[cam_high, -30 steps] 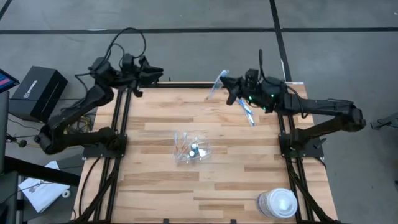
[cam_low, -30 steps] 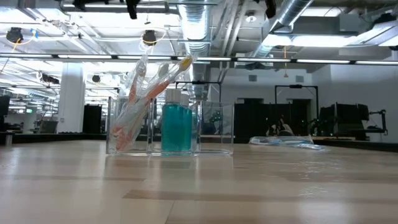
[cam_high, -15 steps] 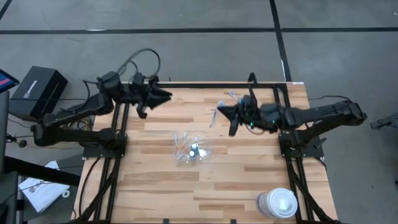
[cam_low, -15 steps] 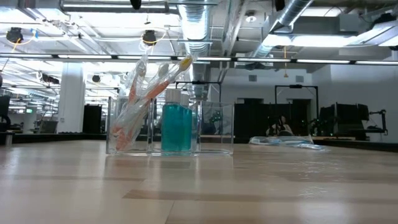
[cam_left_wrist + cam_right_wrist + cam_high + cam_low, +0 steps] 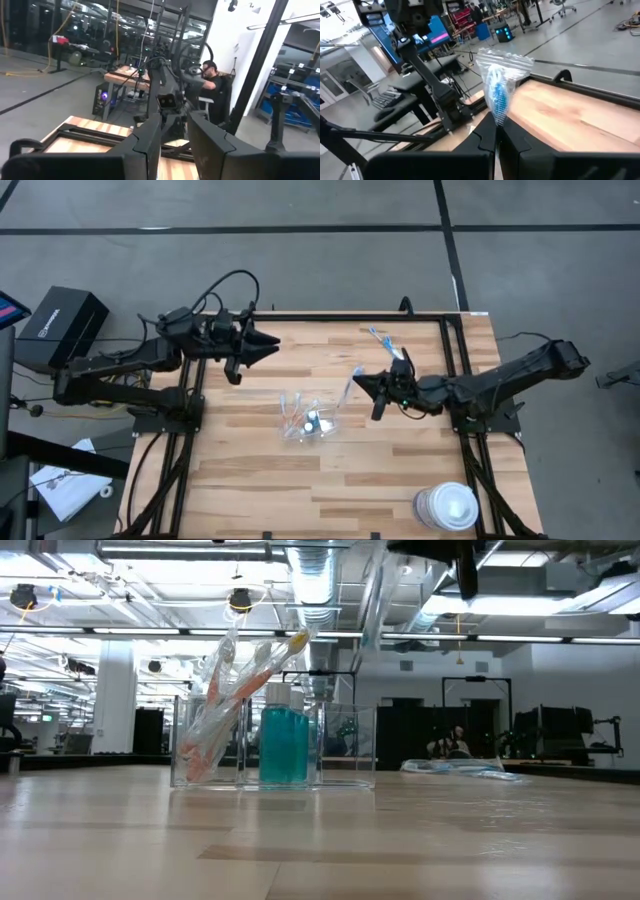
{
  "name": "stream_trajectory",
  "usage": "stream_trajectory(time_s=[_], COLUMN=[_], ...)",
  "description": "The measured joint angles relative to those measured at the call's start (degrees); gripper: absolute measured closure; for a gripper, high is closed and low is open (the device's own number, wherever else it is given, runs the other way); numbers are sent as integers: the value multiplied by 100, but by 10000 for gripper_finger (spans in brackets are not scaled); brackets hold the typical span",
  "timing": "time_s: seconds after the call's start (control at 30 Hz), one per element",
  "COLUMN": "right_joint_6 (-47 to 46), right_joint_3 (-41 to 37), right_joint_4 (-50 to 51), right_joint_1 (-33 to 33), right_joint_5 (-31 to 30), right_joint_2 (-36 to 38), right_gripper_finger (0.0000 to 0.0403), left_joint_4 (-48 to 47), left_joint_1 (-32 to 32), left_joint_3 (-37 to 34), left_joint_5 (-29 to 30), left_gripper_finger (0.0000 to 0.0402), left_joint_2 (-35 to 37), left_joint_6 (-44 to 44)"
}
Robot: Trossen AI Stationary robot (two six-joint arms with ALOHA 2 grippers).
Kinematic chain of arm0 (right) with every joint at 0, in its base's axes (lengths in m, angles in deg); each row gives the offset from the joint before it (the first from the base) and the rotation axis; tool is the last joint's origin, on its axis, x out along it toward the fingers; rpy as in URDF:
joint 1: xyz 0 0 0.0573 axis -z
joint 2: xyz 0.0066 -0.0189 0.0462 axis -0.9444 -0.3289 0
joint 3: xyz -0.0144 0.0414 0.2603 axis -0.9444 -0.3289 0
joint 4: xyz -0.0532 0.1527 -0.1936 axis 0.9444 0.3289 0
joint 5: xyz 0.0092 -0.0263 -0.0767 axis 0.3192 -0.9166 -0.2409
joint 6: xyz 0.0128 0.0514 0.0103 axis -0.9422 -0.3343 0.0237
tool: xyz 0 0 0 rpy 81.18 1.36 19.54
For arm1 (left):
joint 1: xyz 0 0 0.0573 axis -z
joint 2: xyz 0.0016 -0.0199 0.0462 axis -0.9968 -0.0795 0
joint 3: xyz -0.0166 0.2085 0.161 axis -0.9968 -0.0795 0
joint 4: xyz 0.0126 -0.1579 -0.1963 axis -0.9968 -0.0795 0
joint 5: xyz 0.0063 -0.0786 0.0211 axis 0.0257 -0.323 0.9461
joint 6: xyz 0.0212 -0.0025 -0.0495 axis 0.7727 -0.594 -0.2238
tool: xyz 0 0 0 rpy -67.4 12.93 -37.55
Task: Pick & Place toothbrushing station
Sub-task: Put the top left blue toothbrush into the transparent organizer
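Note:
A clear compartment holder (image 5: 305, 420) stands mid-table; in the low view (image 5: 272, 745) it holds wrapped orange and white toothbrushes and blue-green tubes. My right gripper (image 5: 367, 386) is just right of the holder, above the table, shut on a clear-wrapped blue toothbrush (image 5: 350, 386), which also shows in the right wrist view (image 5: 499, 85) and the low view (image 5: 371, 595). More wrapped toothbrushes (image 5: 385, 340) lie flat on the table at the far right. My left gripper (image 5: 262, 348) hovers open and empty over the far left of the table. My right gripper pinches the wrapped toothbrush between its two fingers at one end of the wrapper (image 5: 497, 120). The fingers reach roughly level from the table's right. The toothbrush sticks out past the fingertips, lifted clear of the table and higher than the holder's top.
A white round lidded container (image 5: 447, 505) stands at the near right corner. Black frame rails (image 5: 195, 370) run along the table's left, right and far edges. A black box (image 5: 62, 325) sits off the table to the left. Bare wood lies near the front.
My right gripper has gone from the far edge toward the table's middle and near side, toward the holder, carrying the wrapped toothbrush. My left gripper has reached out from the far left corner toward the near side, over the table.

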Motion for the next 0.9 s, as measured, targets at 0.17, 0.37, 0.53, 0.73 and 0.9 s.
stream_trajectory(time_s=[0.17, 0.37, 0.53, 0.73, 0.9], right_joint_6=[-236, -428, -433, -703, -730], right_joint_3=[-386, -679, -673, -674, -674], right_joint_4=[-460, -1099, -1789, -2085, -2376], right_joint_1=[4, 9, 140, 315, 356], right_joint_5=[125, 196, 621, 910, 1041], right_joint_2=[-115, -495, -969, -1528, -1765], right_gripper_finger=[403, 403, 403, 403, 403], left_joint_4=[-16, -8, -12, -12, -10], left_joint_1=[109, 268, 272, 272, 272], left_joint_3=[0, 0, 0, 0, 0], left_joint_5=[110, 259, 285, 329, 327], left_gripper_finger=[309, 309, 309, 309, 309], left_joint_2=[-25, -20, -20, -20, -20], left_joint_6=[-59, -86, -93, -125, -127])
